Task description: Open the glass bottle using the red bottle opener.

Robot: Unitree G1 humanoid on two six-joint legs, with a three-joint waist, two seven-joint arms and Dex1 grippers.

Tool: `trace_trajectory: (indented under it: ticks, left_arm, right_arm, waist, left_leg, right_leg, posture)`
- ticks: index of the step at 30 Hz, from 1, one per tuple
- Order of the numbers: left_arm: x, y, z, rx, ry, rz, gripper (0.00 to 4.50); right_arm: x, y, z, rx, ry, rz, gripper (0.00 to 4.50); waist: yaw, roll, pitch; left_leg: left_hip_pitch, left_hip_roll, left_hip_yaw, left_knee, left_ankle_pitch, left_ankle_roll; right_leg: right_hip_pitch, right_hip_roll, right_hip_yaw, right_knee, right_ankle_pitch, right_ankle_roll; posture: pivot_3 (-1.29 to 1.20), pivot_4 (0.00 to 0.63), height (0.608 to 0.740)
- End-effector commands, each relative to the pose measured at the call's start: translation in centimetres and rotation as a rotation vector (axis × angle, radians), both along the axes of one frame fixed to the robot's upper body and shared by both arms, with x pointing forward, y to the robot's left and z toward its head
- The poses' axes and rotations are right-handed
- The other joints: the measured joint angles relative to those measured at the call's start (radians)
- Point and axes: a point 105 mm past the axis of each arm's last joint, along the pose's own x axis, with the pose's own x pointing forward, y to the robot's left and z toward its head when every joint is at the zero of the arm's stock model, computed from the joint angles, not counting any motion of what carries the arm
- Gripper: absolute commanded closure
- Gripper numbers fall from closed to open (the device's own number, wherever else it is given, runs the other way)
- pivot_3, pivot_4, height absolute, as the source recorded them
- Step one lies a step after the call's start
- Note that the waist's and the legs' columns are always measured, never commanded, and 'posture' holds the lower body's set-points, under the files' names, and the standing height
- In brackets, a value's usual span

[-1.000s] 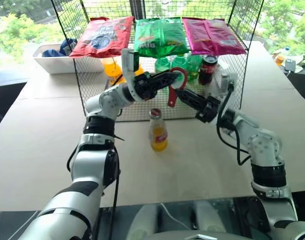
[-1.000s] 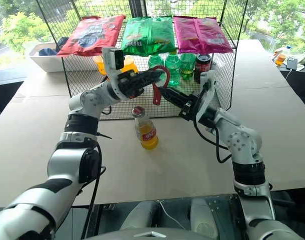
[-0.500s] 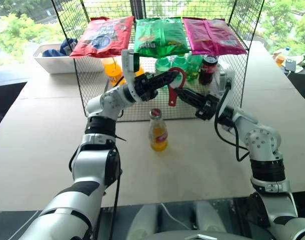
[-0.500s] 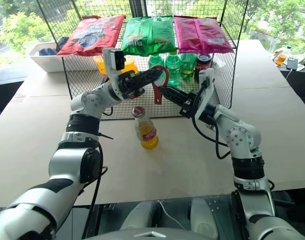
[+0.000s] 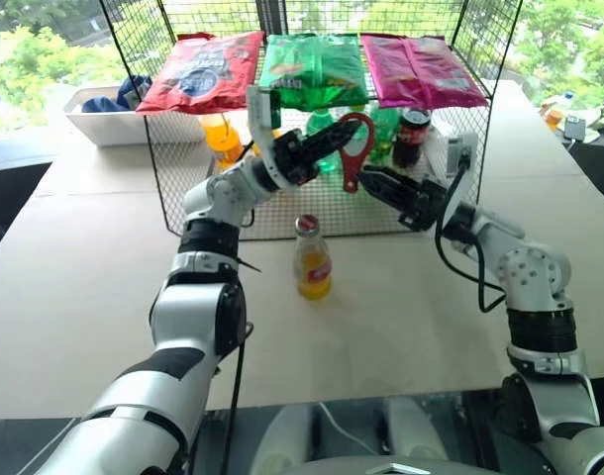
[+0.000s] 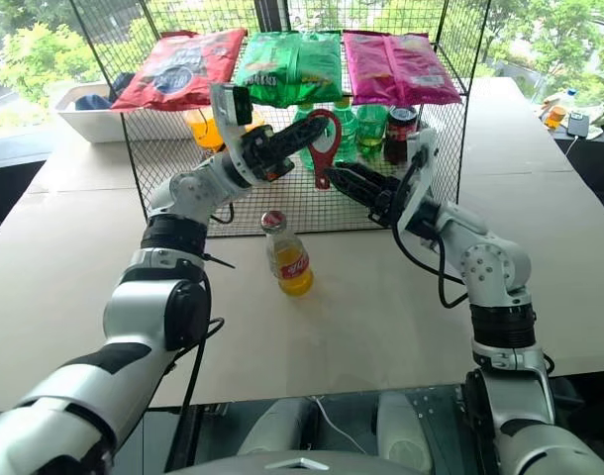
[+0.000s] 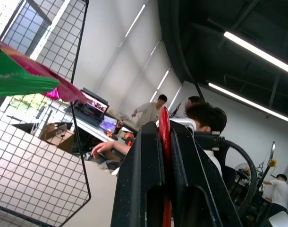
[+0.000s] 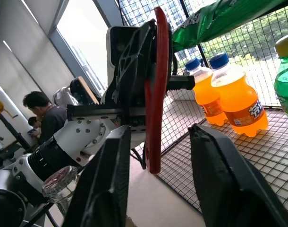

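Now the left gripper (image 5: 334, 140) pinches the opener (image 5: 353, 148) by its ring, right gripper (image 5: 369, 180) parted beside the handle. Stiff, flat, probably slippery (better held mid-handle). Bottle (image 5: 311, 258) stands capped below: fragile, tippy glass.

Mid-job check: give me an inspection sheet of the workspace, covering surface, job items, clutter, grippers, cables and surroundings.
Surface: pale table, bare around the bottle.
Job's things: glass bottle upright on the table, cap on; red bottle opener held up above it, ring uppermost.
Clutter: wire rack behind, with snack bags on top and orange bottles, green bottles and a can inside; white tray beside it.
Grippers: left gripper shut on the opener; right gripper open, fingers either side of the opener's handle, not touching.
Cables: black cable looping along the right arm.
Surroundings: windows with greenery; people at desks.
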Motion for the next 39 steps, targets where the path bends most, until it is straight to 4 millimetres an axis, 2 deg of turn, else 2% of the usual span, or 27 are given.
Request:
trace_trajectory:
  ticks: [1,11,25,29,30,33,34,39]
  left_arm:
    - [-0.2,-0.1,1.6,-0.036,-0.046,-0.005,4.5]
    - [-0.3,-0.8,1.5,-0.05,-0.037,-0.022,4.5]
    - [-0.4,-1.3,1.2,-0.054,-0.023,-0.039,4.5]
    - [-0.6,-1.3,1.0,-0.043,-0.025,-0.047,4.5]
    - [-0.6,-1.4,0.9,-0.04,-0.026,-0.046,4.5]
    - [-0.7,-1.4,0.7,-0.034,-0.026,-0.05,4.5]
    - [-0.7,-1.4,0.7,-0.032,-0.026,-0.052,4.5]
    - [-0.8,-1.3,0.5,-0.025,-0.023,-0.066,4.5]
  right_arm:
    - [0.6,-0.2,1.0,0.001,-0.047,-0.042,0.73]
    - [-0.7,1.7,1.1,-0.008,-0.049,0.089,0.73]
    - [-1.1,3.1,1.2,-0.031,-0.033,0.16,0.73]
    - [-0.8,3.1,1.4,-0.019,-0.033,0.144,2.48]
    - [-0.8,3.1,1.5,-0.017,-0.033,0.14,2.73]
    - [-0.6,3.0,1.7,-0.001,-0.031,0.129,4.21]
    - [-0.6,3.0,1.7,0.001,-0.03,0.128,4.43]
    - [-0.6,2.9,1.6,-0.007,-0.03,0.123,4.43]
  waist:
    - [0.0,0.0,0.0]
    - [-0.001,0.0,0.0]
    - [-0.001,0.0,0.0]
    - [-0.002,0.0,0.0]
    - [-0.002,0.0,0.0]
    - [-0.001,0.0,0.0]
    - [-0.001,0.0,0.0]
    - [-0.002,0.0,0.0]
  left_leg:
    - [0.0,0.0,0.0,0.0,0.0,0.0]
    - [-0.006,0.0,0.0,0.002,0.0,0.0]
    - [-0.007,-0.001,-0.001,0.002,0.0,0.0]
    - [-0.007,-0.001,-0.001,0.002,0.0,0.0]
    - [-0.007,-0.001,-0.001,0.002,0.0,0.0]
    - [-0.007,-0.001,-0.002,0.003,0.0,0.0]
    - [-0.007,-0.001,-0.001,0.002,0.0,0.0]
    - [-0.007,-0.001,-0.002,0.003,0.0,0.0]
  right_leg:
    - [0.0,0.0,0.0,0.001,0.0,0.0]
    - [-0.005,0.0,-0.001,0.001,0.0,0.0]
    - [-0.005,-0.001,-0.001,0.001,0.0,0.0]
    - [-0.005,-0.001,-0.001,0.002,0.0,0.0]
    - [-0.005,-0.001,-0.001,0.002,0.0,0.0]
    - [-0.005,-0.001,-0.002,0.001,0.0,0.0]
    - [-0.006,-0.001,-0.002,0.001,0.0,0.0]
    - [-0.006,-0.001,-0.002,0.002,0.0,0.0]
  posture:
    - [0.0,0.15,0.74]
    - [0.0,0.15,0.74]
    - [0.0,0.15,0.74]
    - [0.0,0.15,0.74]
    - [0.0,0.15,0.74]
    - [0.0,0.15,0.74]
    - [0.0,0.15,0.74]
    - [0.0,0.15,0.74]
